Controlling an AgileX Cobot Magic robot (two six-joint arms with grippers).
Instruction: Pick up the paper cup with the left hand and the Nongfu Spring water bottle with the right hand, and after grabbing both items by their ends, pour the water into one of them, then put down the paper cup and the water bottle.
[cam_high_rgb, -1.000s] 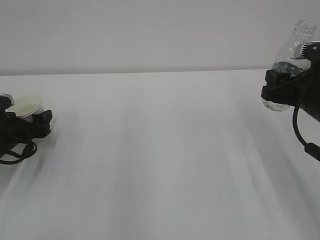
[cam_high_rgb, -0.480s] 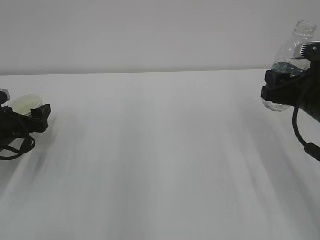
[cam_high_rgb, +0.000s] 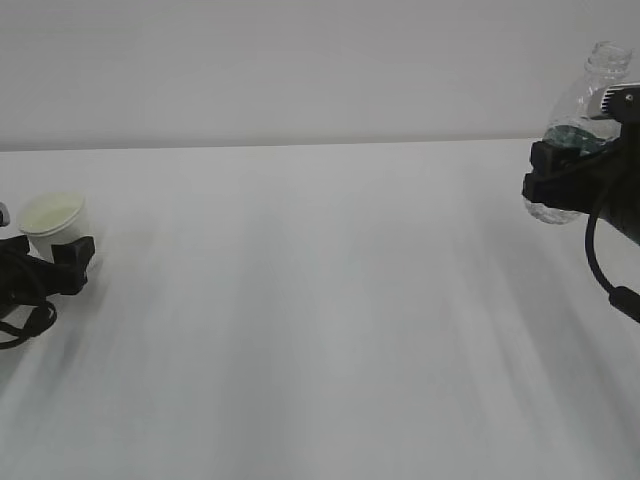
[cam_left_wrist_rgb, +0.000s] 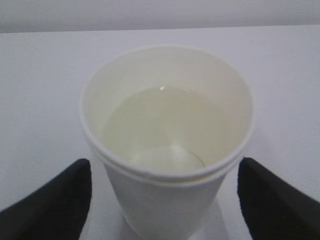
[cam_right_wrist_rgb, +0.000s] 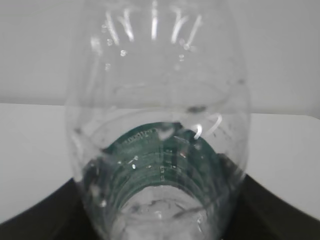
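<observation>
The paper cup (cam_high_rgb: 52, 215) stands upright on the counter (cam_high_rgb: 320, 300) at its far left edge, holding the water (cam_left_wrist_rgb: 160, 130); this indicates pouring is complete. The left hand's pincer (cam_left_wrist_rgb: 162, 200) is spread wide, with clear space between each finger and the cup. Earlier it enclosed the cup; it now sits nearer the camera. Far right of the cup, the right hand's pincer (cam_high_rgb: 545, 180) grips the Nongfu Spring water bottle (cam_high_rgb: 580, 120) aloft, unchanged.

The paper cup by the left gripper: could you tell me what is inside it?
The paper cup holds clear water, its base showing through. Nothing else shows inside.
</observation>
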